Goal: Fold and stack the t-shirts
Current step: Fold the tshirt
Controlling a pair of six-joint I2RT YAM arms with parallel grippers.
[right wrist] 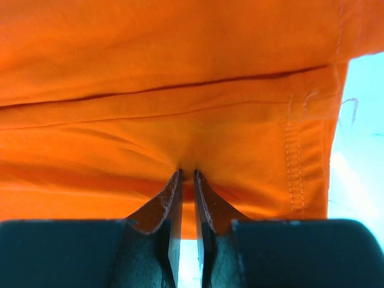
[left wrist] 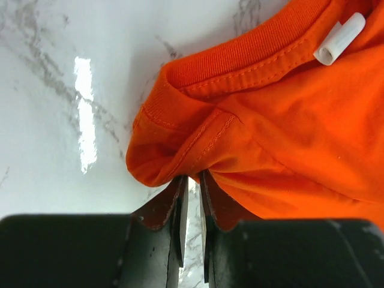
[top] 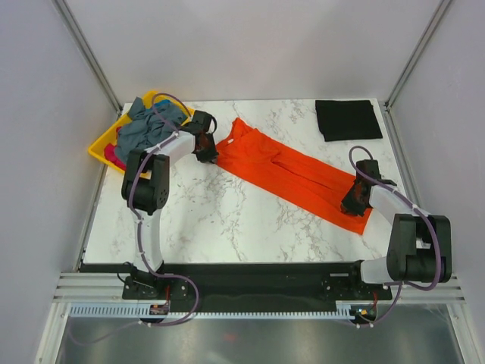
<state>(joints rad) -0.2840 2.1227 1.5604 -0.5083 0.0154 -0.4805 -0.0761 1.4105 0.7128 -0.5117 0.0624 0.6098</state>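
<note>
**On the marble bench point(top: 220, 220): orange t-shirt point(top: 292, 171) pinched at both ends**

- Orange t-shirt lies mid-bench as a long narrow strip, running on a slant from far left to near right. Collar end far left, hem end near right.
- Left tool point(left wrist: 192, 180): fingers pressed almost together, nipping a small fold of orange cloth just below the ribbed collar point(left wrist: 240, 51). The cloth bunches and lifts at the tips.
- White tag point(left wrist: 339, 39) sits inside the neckline, curled into a roll. No print on it can be made out.
- Right tool point(right wrist: 187, 177): fingers pressed almost together, with a tuck of orange cloth caught between the tips close to the hem. Double stitching point(right wrist: 294, 156) runs along the edge to the right. Pale bench surface shows past it.
- Black t-shirt point(top: 347, 119): folded into a flat rectangle at the far right corner, well apart from the orange one.
- Yellow tray point(top: 102, 148): at the far left corner, overhanging the bench edge. A grey-blue shirt point(top: 148, 125) is heaped in it and spills over the rim. Pink cloth point(top: 114, 155) shows underneath.
- No brand or writing is legible in any view.
</note>
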